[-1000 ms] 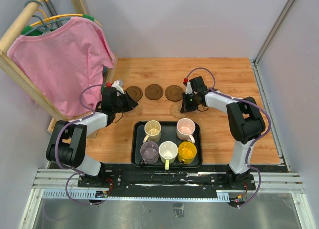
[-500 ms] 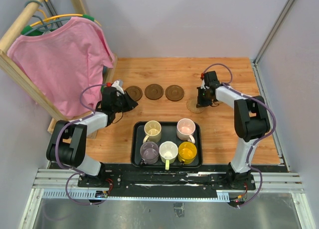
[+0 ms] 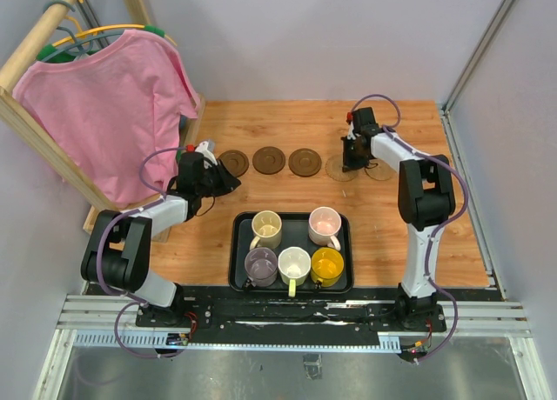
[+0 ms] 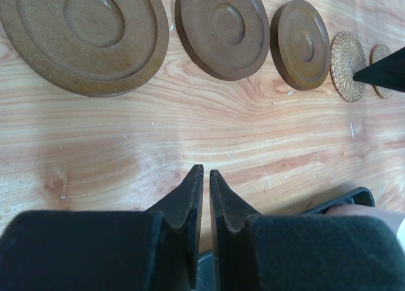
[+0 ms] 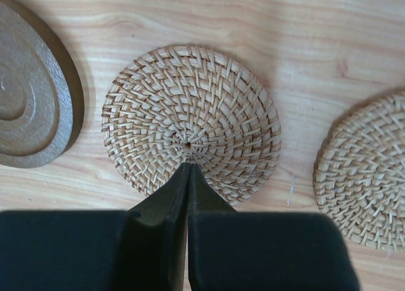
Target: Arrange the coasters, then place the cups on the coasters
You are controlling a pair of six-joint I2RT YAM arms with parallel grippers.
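Left edge: a wooden rack (image 3: 35, 130) draped with a pink shirt (image 3: 104, 100) overhangs the counter (image 3: 409, 235) at 10 o'clock. It crowds the space beside the left arm.
Left hand: the left hand (image 3: 226, 177) sits low at 10 o'clock of the tray. Its fingers are almost together with only a thin slit between them, and it holds nothing. Its tips stop just short of the leftmost brown disc.
Brown coasters: three brown coasters (image 3: 269, 160) lie flat in a row at 12 o'clock of the tray, near one another but apart.
Tray: a black tray (image 3: 233, 263) sits by the near edge.
Cups: all five cups stand in the tray. The cream cup (image 3: 266, 229) and pink cup (image 3: 325, 225) are in the far row. The grey-lilac cup (image 3: 260, 265), white cup (image 3: 294, 263) and amber cup (image 3: 327, 265) are in the near row.
Woven coasters: two woven coasters (image 3: 379, 170) carry the row on at 1 o'clock of the tray, side by side and not touching.
Right hand: the right hand (image 3: 351, 163) has its fingers pressed together and holds nothing. Its tip is over the left woven disc, but I cannot tell whether it touches.
Open room: bare wood lies at 3 o'clock of the tray, and more lies beyond the row toward 12 o'clock.
Right edge: a grey wall (image 3: 513, 156) closes the 3 o'clock side.
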